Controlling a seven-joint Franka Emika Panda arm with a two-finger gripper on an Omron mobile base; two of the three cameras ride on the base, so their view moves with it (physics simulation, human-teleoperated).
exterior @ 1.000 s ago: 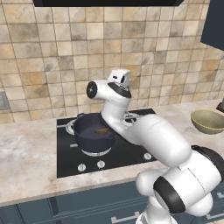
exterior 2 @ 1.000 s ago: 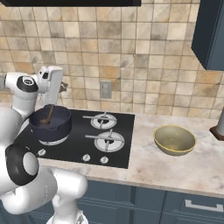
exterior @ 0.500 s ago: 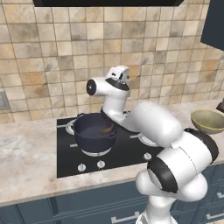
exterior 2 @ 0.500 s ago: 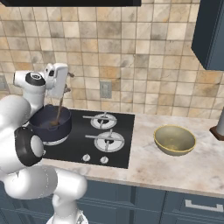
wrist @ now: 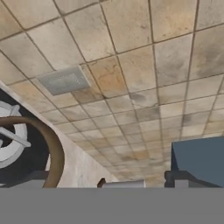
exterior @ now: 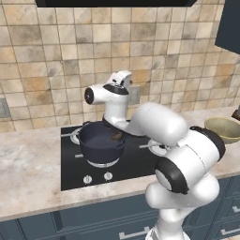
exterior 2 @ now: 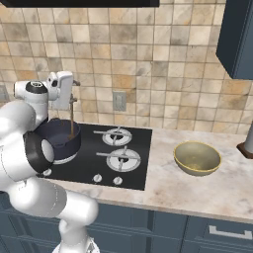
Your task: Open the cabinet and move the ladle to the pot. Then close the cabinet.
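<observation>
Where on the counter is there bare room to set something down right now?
Bare counter lies between the stove and the bowl, and along the front edge below the bowl. In the left base view, bare counter also stretches left of the stove. The crowded spot is the stove's left side: pot, ladle and arm.

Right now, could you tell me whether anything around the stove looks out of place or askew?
Only the ladle: it stands almost upright in the pot on the left of the stove, handle sticking up beside the end effector rather than lying down. Nothing looks spilled, and the bowl sits upright on the counter.
</observation>
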